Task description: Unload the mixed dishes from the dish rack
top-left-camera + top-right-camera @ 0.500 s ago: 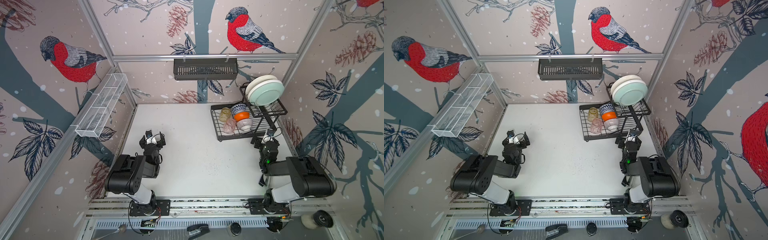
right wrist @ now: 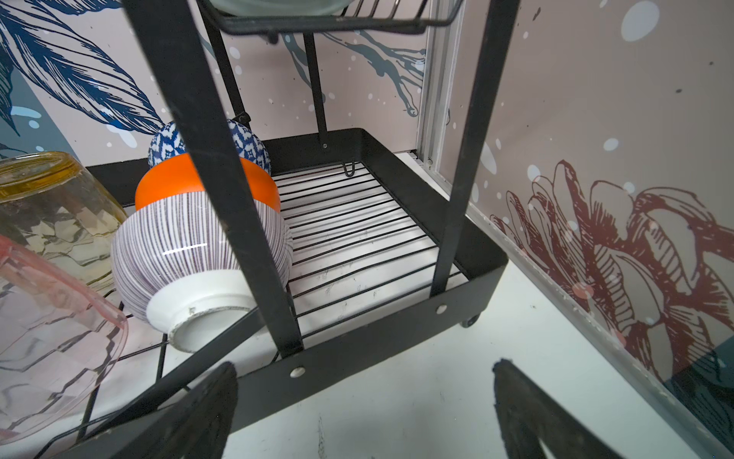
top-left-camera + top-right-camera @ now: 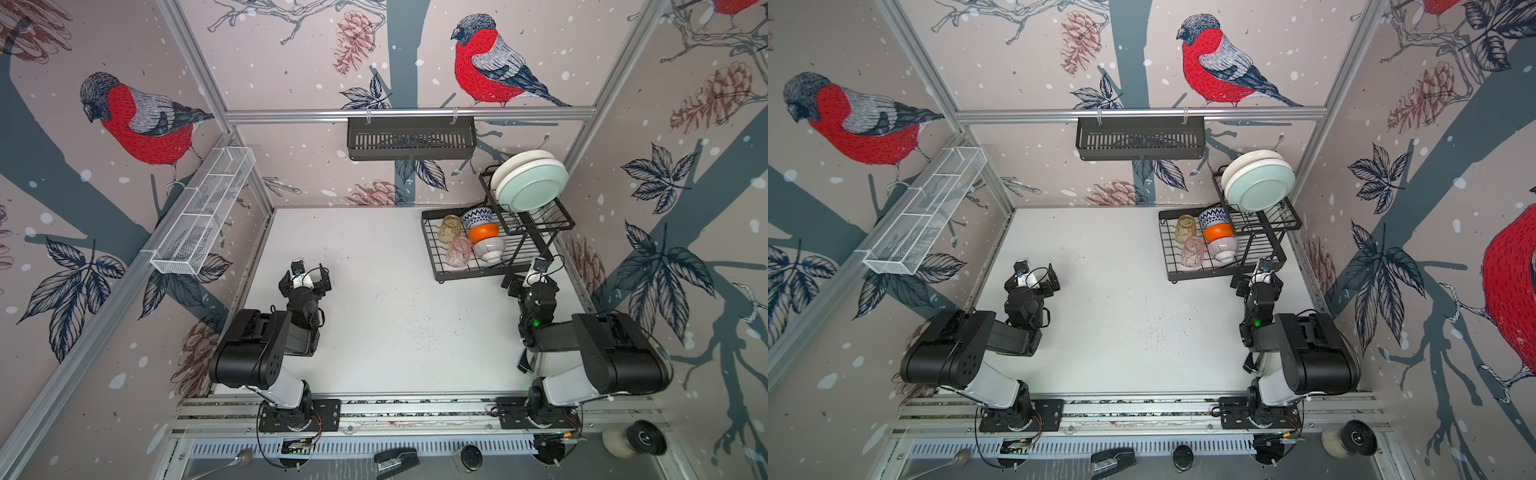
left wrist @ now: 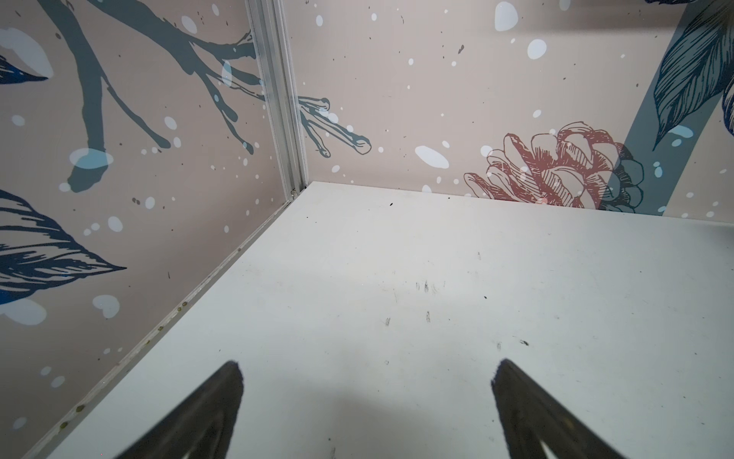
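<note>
Now I am seeing the right gripper (image 2: 365, 371), wide and empty, sitting just before the two-tier black wire dish rack (image 2: 369, 340), its white ribbed ceramic bowl (image 2: 190, 246) lying foot-first nearest; left gripper (image 4: 367, 365), also wide, hovering well apart.

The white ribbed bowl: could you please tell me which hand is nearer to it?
Right. The right hand is at the dish rack's near edge, close to the white ribbed bowl; the left hand is across the table.

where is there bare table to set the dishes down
Bare: mid table between left claw and right claw, plus the back-left corner. Crowded: back-right corner, filled by the dish rack.
</note>
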You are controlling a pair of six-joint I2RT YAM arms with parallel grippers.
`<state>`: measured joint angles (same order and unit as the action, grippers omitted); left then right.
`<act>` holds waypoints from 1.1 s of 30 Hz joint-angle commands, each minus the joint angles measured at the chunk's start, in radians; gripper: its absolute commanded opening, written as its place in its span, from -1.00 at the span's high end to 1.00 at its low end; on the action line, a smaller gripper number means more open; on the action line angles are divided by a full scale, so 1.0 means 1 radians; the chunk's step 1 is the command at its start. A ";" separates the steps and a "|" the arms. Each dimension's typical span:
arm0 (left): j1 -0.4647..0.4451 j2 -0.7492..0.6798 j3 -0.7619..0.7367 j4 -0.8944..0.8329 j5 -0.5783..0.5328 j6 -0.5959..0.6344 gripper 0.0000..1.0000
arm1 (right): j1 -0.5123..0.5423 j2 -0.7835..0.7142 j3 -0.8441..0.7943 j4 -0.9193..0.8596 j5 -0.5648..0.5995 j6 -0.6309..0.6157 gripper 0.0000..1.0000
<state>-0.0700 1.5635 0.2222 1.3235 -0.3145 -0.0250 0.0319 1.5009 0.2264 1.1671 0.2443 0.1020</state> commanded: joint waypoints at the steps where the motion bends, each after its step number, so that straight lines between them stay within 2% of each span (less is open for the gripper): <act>1: 0.001 -0.001 0.000 0.017 -0.001 0.009 -0.96 | 0.001 0.000 0.002 0.042 -0.004 -0.002 -0.99; 13: 0.001 0.000 -0.001 0.016 -0.001 0.009 -0.96 | 0.020 -0.005 -0.001 0.047 0.055 -0.003 -0.99; 25: 0.001 0.000 0.000 0.016 0.000 0.009 -0.96 | 0.021 -0.006 -0.001 0.046 0.056 -0.004 -0.99; 28: 0.001 0.000 0.000 0.017 -0.001 0.008 -0.96 | 0.032 -0.039 0.022 -0.019 0.146 0.021 -0.99; 33: 0.008 -0.001 -0.001 0.014 0.009 0.007 -0.96 | 0.037 -0.111 0.003 -0.050 0.165 0.026 -0.99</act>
<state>-0.0689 1.5635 0.2222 1.3235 -0.3141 -0.0250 0.0643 1.4117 0.2394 1.1324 0.3653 0.1097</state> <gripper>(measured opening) 0.981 0.995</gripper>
